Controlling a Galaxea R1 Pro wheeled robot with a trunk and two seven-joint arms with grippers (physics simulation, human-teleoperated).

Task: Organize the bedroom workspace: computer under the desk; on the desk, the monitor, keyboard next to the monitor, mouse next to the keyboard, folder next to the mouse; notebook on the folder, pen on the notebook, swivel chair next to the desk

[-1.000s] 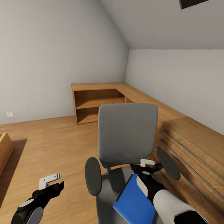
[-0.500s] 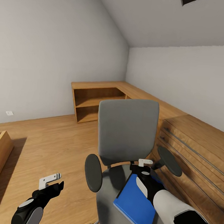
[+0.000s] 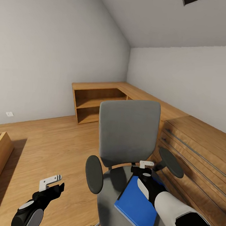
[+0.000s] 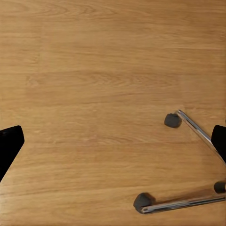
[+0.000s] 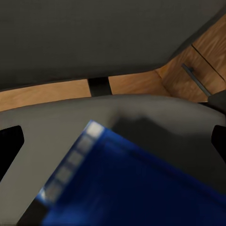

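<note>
From the head camera we see the chair point(image 3: 128, 138) in front of us on the plank floor point(image 3: 52, 145), its grey back upright and its two black armrests out to either side. The folder point(image 3: 134, 205) lies flat on the seat, toward the seat's right side. Our right end effector point(image 3: 143, 167) hangs over the folder's far edge, near the base of the backrest; we cannot tell from here whether it touches the folder. Our left end effector point(image 3: 53, 183) is held over bare floor, to the left of the chair and apart from it. A low wooden shelf unit point(image 3: 96, 103) runs along the far walls, and a wooden dresser point(image 3: 198, 151) stands just right of the chair.

In the left wrist camera, the left end effector point(image 4: 113, 141) has its fingertips point(image 4: 10, 143) spread wide at the frame edges, nothing between them, above the floor point(image 4: 94, 70). Two chrome legs of the chair base point(image 4: 188, 165) with castors lie nearby.

In the right wrist camera, the right end effector point(image 5: 113, 141) also has its fingertips point(image 5: 10, 143) wide apart, with the folder point(image 5: 136, 183) below them on the grey seat point(image 5: 150, 113). The folder's corner is blurred.
</note>
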